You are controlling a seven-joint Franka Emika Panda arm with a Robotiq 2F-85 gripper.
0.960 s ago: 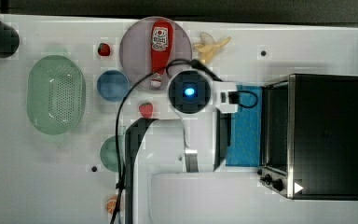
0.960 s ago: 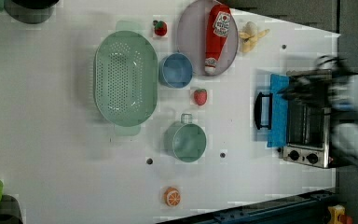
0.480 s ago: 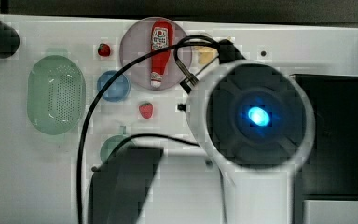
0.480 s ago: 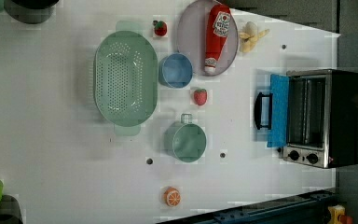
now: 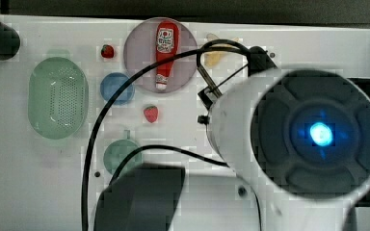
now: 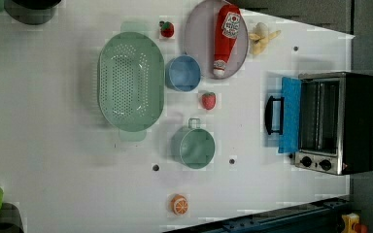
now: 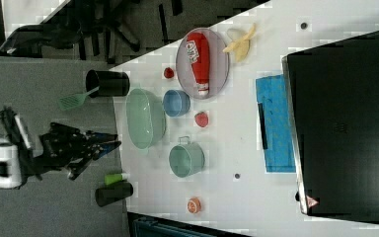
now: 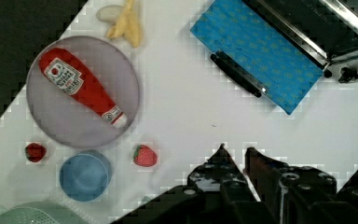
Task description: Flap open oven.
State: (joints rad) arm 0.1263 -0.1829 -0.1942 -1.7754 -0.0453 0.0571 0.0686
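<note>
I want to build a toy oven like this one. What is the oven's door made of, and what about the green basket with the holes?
The oven door looks like an opaque blue panel, not see-through glass: flat, finely patterned and lying open on the table, with a dark bar handle, maybe plastic or metal. The frame around the opening shines silver, so probably metal. The green basket looks like matte plastic: one pale colour, with neat rows of holes.

My pincer [image 8: 235,156] hangs above the white table [image 8: 186,107], fingers nearly together with nothing between them. The oven [image 8: 317,32] has its blue door [image 8: 261,56] flapped flat. A ketchup bottle [image 8: 81,86] lies on a grey plate [image 8: 60,123].
</note>
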